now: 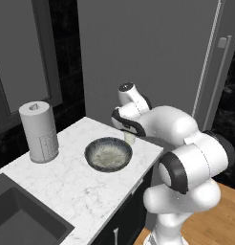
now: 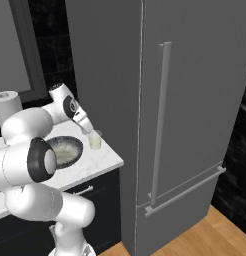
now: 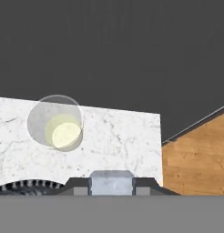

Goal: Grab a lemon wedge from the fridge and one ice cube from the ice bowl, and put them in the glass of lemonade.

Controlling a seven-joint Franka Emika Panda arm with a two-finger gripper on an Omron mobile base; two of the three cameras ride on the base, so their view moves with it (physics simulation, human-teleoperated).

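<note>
In the left base view, the white marble-patterned counter (image 1: pixel 67 177) carries a wide shallow round ice bowl (image 1: pixel 109 154), dark grey-blue outside and pale speckled inside, with a small clear glass of lemonade (image 1: pixel 130 138) just beyond it, partly hidden behind the white arm. A tall white paper-towel roll (image 1: pixel 39 131) stands well apart at the counter's left, and a dark sink basin (image 1: pixel 21 217) is sunk into the near left corner. The tall matte grey fridge (image 1: pixel 153 57) rises behind, its doors closed. In the right base view, the glass of lemonade (image 2: pixel 96 140) stands near the counter's corner by the fridge (image 2: pixel 195 110), which has a long vertical bar handle (image 2: pixel 160 122); the ice bowl (image 2: pixel 66 151) lies just beside the glass, and the gripper (image 2: pixel 88 129) hangs close above and beside the glass. Whether its fingers are apart or together cannot be told here. In the hand view, the glass (image 3: pixel 56 123) appears from above on the marble, pale yellow liquid inside, with the bowl's dark rim (image 3: pixel 27 185) at the lower left and wooden floor (image 3: pixel 196 157) to the right; the fingertips are too low in this view to judge their spacing.
</note>
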